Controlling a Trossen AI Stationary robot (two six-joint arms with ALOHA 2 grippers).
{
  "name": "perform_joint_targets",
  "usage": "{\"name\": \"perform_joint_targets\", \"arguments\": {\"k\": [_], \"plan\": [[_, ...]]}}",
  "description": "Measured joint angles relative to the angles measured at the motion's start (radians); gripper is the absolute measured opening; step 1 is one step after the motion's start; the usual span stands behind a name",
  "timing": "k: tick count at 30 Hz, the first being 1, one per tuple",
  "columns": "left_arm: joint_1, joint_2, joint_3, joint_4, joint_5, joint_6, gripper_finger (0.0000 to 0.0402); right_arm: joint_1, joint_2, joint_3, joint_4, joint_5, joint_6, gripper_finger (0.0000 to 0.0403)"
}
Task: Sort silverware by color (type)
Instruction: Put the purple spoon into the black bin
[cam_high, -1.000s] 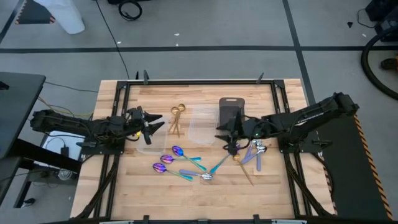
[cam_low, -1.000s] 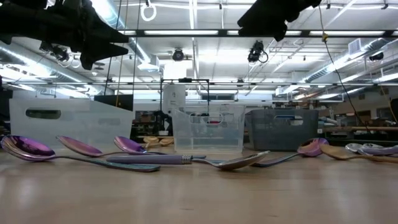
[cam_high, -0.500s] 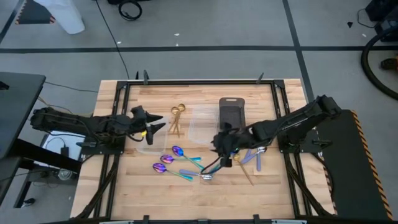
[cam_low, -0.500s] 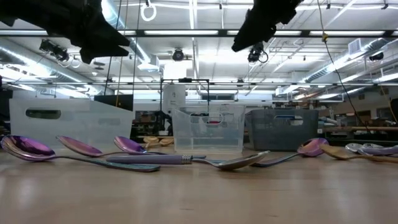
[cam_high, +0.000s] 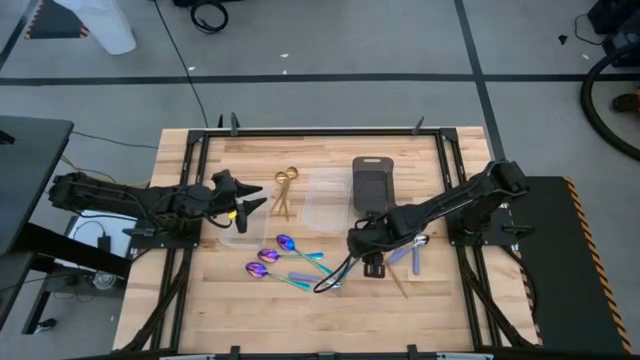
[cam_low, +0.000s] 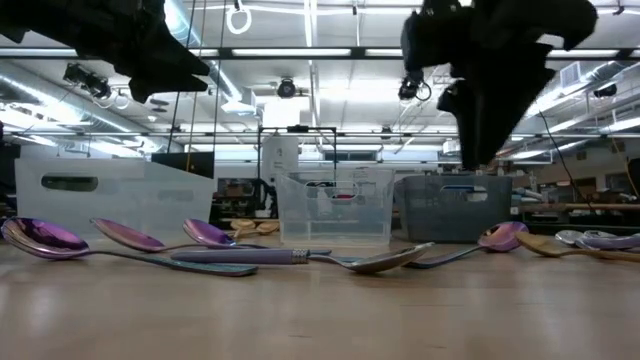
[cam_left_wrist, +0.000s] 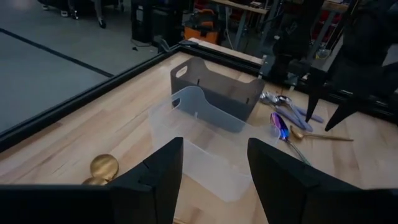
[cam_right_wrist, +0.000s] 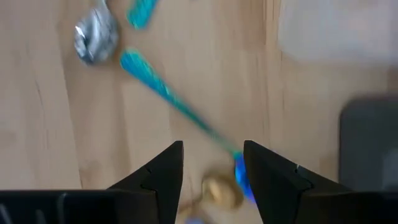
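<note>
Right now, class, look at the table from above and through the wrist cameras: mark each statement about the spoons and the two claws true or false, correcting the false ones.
1. The right claw is open above a teal-handled spoon. True.
2. The left claw grips a gold spoon. False: it is open and holds nothing.
3. Gold spoons lie beside the clear container. True.
4. The dark grey tray is full of purple spoons. False: no spoons show in it.

High view: overhead, straight down on whole table. Low view: tabletop level, facing room. Wrist views: close, past own fingers. All share the spoons at frame centre.
</note>
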Motion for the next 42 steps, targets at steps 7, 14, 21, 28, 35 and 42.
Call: {"name": "perform_joint_targets", "arguments": {"k": [7, 14, 21, 28, 35, 42], "plan": [[0.0, 0.0, 0.0, 0.124, -0.017, 0.174, 0.0188, 0.014, 0.0, 0.0, -0.091, -0.013, 0.086, 0.0178], [0.0, 0.0, 0.0, 0.176, -0.038, 0.251, 0.0188, 0.014, 0.0, 0.0, -0.135, -0.09, 0.185, 0.0177], [0.0, 0.0, 0.0, 0.232, -0.094, 0.389, 0.0188, 0.017, 0.0, 0.0, -0.156, -0.173, 0.3, 0.0169], [0.0, 0.015, -0.057, 0.42, -0.086, 0.476, 0.0188, 0.039, 0.0, -0.037, -0.167, -0.157, 0.419, 0.0169], [0.0, 0.078, -0.134, 0.681, -0.07, 0.543, 0.0188, 0.039, 0.0, -0.044, -0.176, -0.168, 0.466, 0.0176], [0.0, 0.12, -0.134, 0.721, -0.069, 0.547, 0.0188, 0.039, 0.0, -0.077, -0.175, -0.154, 0.532, 0.0185]]}}
